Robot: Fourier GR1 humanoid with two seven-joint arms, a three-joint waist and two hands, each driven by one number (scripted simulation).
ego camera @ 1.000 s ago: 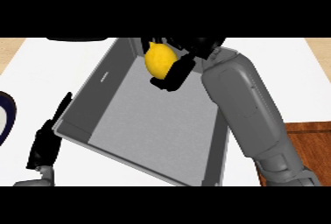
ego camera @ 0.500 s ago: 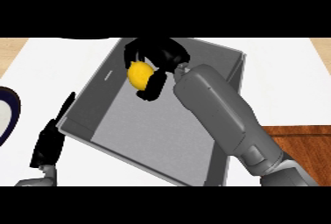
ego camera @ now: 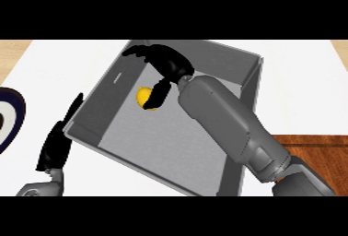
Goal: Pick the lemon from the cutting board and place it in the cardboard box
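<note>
So since half a second ago the right hand (ego camera: 166, 62) has let its fingers spread apart, clamped on nothing. The round yellow lemon (ego camera: 143, 98) now sits inside the grey open cardboard box (ego camera: 149, 140), towards 11 o'clock, with the thumb just overlapping it. Looks basically done imo, only the arm needs pulling out. The left hand (ego camera: 58, 145) rests straight-fingered at 8 o'clock.

Lemon (ego camera: 143, 98) lies inside the box (ego camera: 224, 59); right hand (ego camera: 171, 64) hovers above, fingers (ego camera: 138, 51) splayed.
</note>
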